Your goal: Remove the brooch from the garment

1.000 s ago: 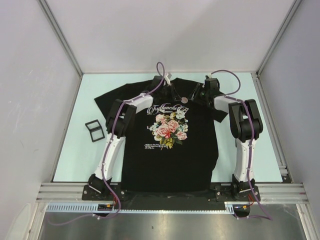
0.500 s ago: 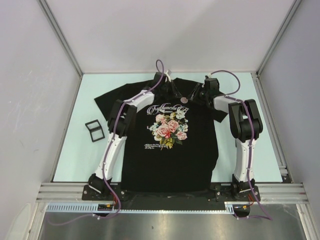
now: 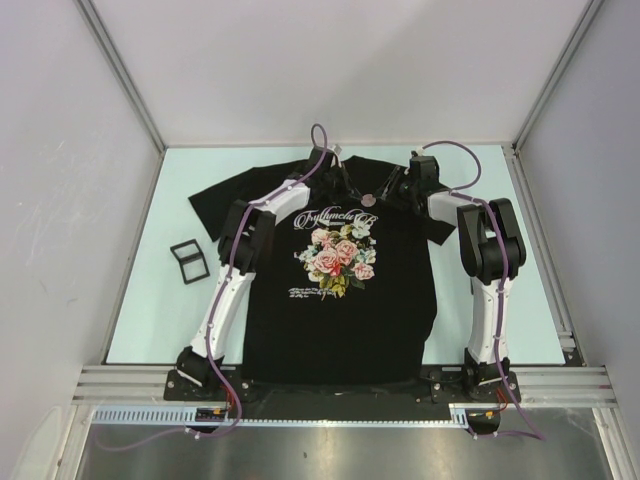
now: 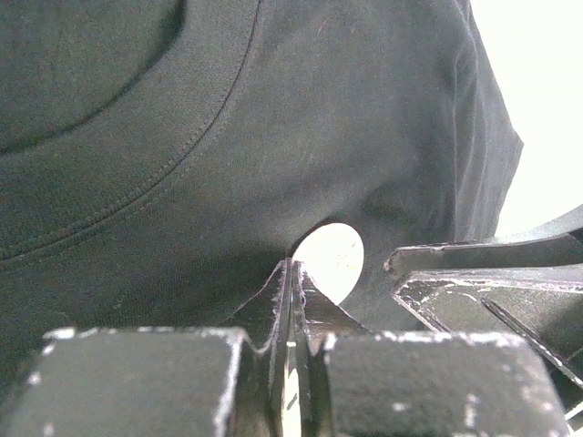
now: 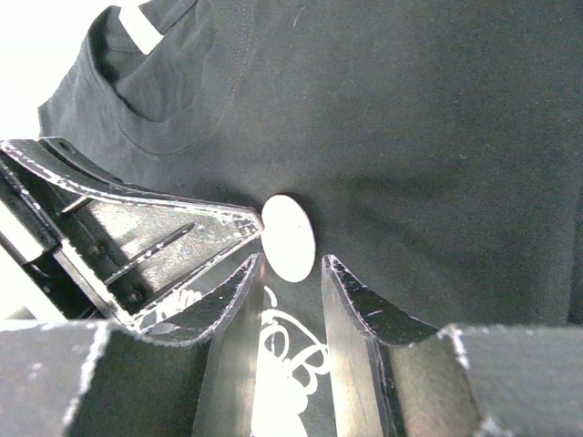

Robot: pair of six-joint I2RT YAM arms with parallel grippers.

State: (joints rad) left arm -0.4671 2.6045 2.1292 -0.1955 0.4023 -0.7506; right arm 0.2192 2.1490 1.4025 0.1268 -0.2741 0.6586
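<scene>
Brooch: pale oval disc | garment: black tee, rose print

Table — pale mint top, shut in on 3 sides by plain grey-white panels. Black frame piece: 2 joined rectangular loops, flat on table near left edge, about midway along it, set askew. Aluminium posts slant up from 2 far corners. Near edge — ribbed aluminium rail, slotted white strip just beyond it.
</scene>
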